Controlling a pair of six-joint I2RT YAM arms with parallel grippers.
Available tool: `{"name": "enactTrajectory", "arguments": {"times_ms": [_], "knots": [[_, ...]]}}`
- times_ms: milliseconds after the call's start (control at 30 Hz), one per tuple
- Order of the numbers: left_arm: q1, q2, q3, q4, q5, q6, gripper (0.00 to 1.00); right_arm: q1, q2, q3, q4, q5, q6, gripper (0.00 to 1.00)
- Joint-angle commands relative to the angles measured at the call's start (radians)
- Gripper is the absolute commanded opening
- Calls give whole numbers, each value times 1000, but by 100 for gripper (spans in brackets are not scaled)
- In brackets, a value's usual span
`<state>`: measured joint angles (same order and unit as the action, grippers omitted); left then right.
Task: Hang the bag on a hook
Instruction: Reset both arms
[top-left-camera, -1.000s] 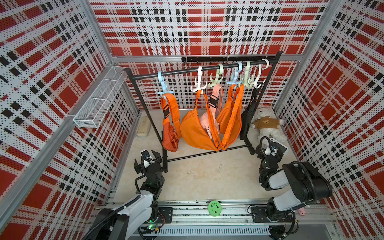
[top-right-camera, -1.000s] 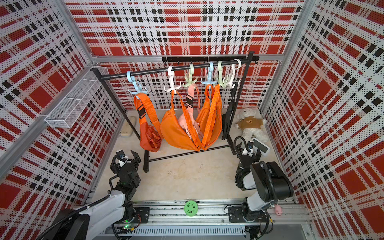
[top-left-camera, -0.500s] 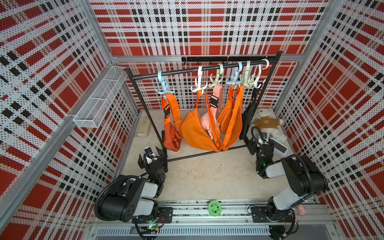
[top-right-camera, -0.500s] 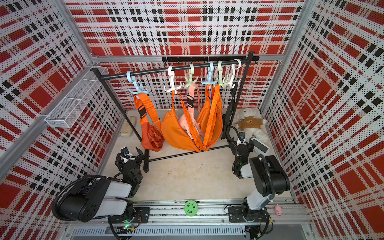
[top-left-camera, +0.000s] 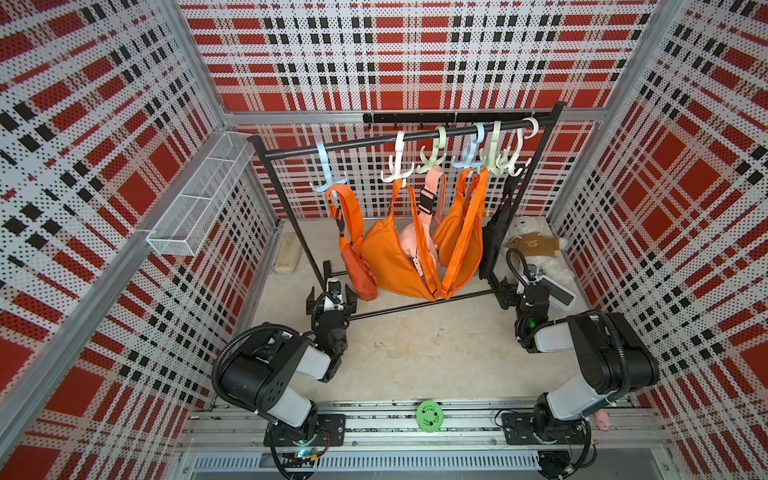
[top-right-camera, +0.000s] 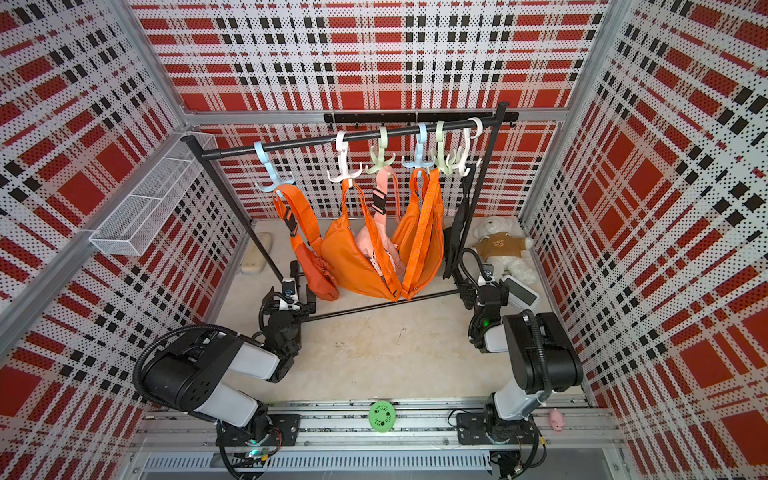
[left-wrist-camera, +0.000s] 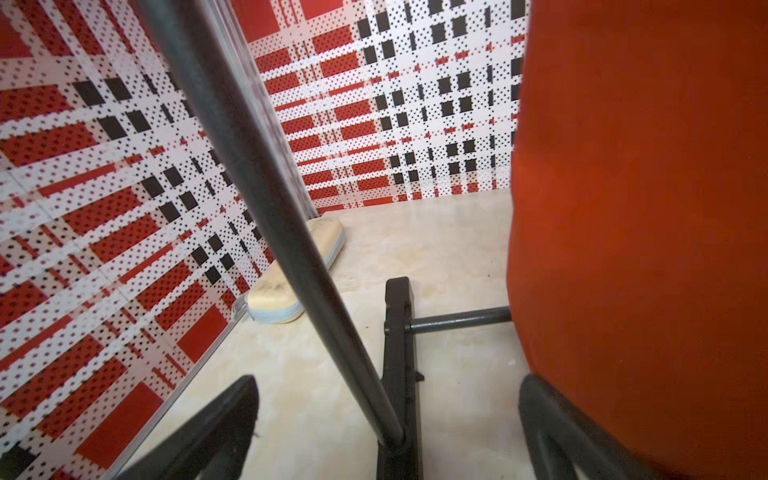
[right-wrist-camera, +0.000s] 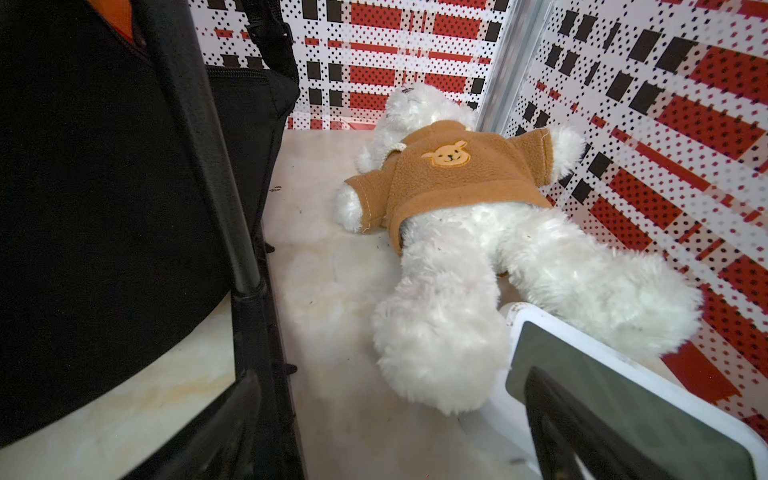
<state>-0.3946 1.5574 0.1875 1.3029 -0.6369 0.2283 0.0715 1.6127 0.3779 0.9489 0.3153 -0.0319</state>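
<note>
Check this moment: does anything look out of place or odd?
Nothing is spilled or damaged. A teddy bear lies flat on the floor beside the rack, with a white-framed screen by its leg. This is odd clutter for a bag-hanging setup.

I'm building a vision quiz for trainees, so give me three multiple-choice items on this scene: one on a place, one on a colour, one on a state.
1. Where is the teddy bear? A on the floor beside the rack; B hanging from the rack; C in a gripper.
2. What colour is its sweater? A green; B brown; C black.
3. The left gripper and right gripper? A both open, empty; B both shut; C one holds a strap.
Key: 1A, it lies on the floor by the rack's post; 2B, brown fleece in the right wrist view; 3A, jaws apart, nothing gripped.
</note>
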Motion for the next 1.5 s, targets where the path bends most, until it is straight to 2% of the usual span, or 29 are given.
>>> {"name": "enactTrajectory", "arguments": {"times_ms": [0, 100, 233, 300, 367, 433, 500, 533, 600, 667, 700, 900, 967, 1033, 1100, 1167, 1267, 1300, 1400, 1467], "knots": [[-19, 5, 2, 38, 47, 93, 99, -2, -20, -11, 54, 36, 26, 100], [-7, 4, 10, 32, 65, 93, 99, -1, -18, -4, 41, 28, 18, 100], [48, 0, 32, 11, 146, 57, 99, -1, -17, 1, 33, 25, 21, 100], [113, -10, 28, -20, 211, -17, 99, -2, -17, 2, 32, 25, 20, 100], [202, 26, 50, -51, 323, -88, 100, -1, -17, 3, 32, 26, 20, 100], [208, 67, 105, -71, 320, -80, 100, -1, -18, 1, 32, 26, 20, 100], [238, 3, 161, -296, 351, -117, 99, -1, -17, 0, 31, 26, 19, 100], [252, 1, 180, -343, 382, -124, 99, -1, -17, 1, 32, 26, 19, 100], [276, 33, 196, -302, 423, -141, 99, -2, -16, 5, 26, 25, 21, 100], [316, 18, 228, -394, 459, -187, 99, -3, -17, 9, 15, 24, 24, 100], [336, 22, 224, -383, 490, -201, 99, -4, -16, 9, 14, 23, 25, 100], [328, 20, 215, -366, 477, -196, 99, -4, -16, 6, 24, 20, 22, 100], [327, 17, 209, -357, 483, -195, 99, -4, -17, 5, 24, -15, 7, 100], [330, 18, 211, -360, 612, -149, 100, -3, -19, 6, 24, -84, -20, 100], [329, 17, 187, -320, 666, -130, 99, -3, -26, -4, 27, -231, -69, 100], [332, 15, 182, -311, 709, -119, 99, -4, -19, -17, 64, -260, -84, 100], [372, 24, 212, -354, 766, -153, 99, -31, -18, 30, -32, -221, -25, 100], [379, 26, 211, -351, 769, -161, 99, -57, -24, 32, -48, -266, -7, 100], [377, 25, 210, -351, 765, -161, 99, -53, -21, 30, -39, -245, -14, 100], [367, 23, 212, -357, 695, -171, 99, -51, -20, 28, -33, -243, -14, 100]]}}
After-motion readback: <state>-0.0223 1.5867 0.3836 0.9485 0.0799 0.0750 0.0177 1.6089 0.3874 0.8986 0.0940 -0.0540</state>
